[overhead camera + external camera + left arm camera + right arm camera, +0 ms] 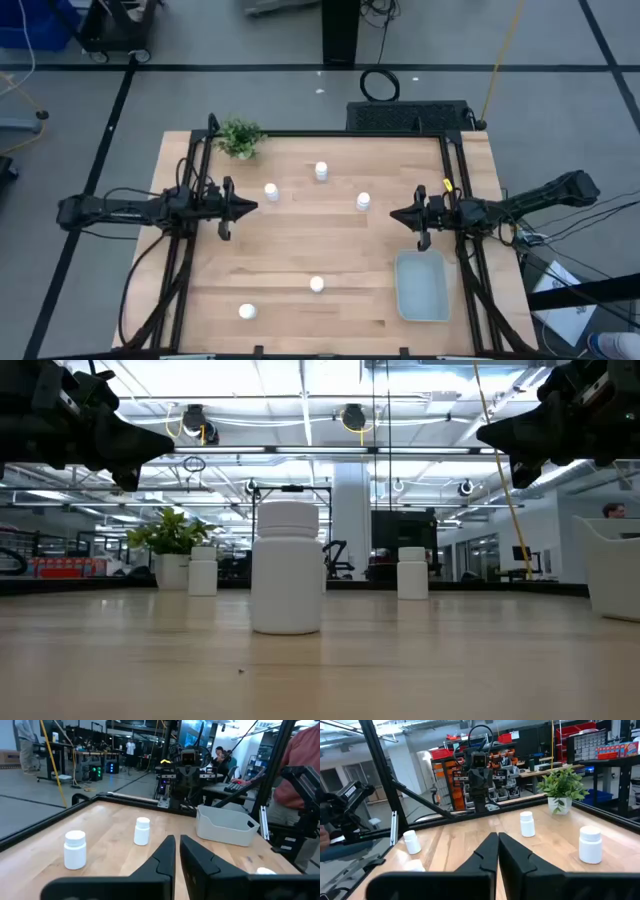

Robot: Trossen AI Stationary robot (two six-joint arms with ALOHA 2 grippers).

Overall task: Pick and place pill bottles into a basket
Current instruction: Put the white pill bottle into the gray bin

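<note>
In the high view, five white pill bottles are seen standing apart on the wooden table: one near the far edge, one just beside the left gripper, one between the two grippers, one toward the near side, and one by the near left corner. The basket is set at the near right, under the right arm, and no bottle is seen in it. A small potted plant is placed at the far left corner. The right gripper is held over the table's right part. Both grippers are closed to a point and nothing is held.

In the low view, one bottle is shown large at the centre, with two others farther back and the plant behind. The basket's wall is seen at the right edge. Both grippers hang above the table.

In the left wrist view, the fingers are pressed together. Two bottles and the basket are seen ahead, with a person's red sleeve beyond.

In the right wrist view, the fingers are likewise together. Three upright bottles and the plant are visible. The word "TROSSEN" can be read on the arm part at the side. No writing can be made out on the bottles.
</note>
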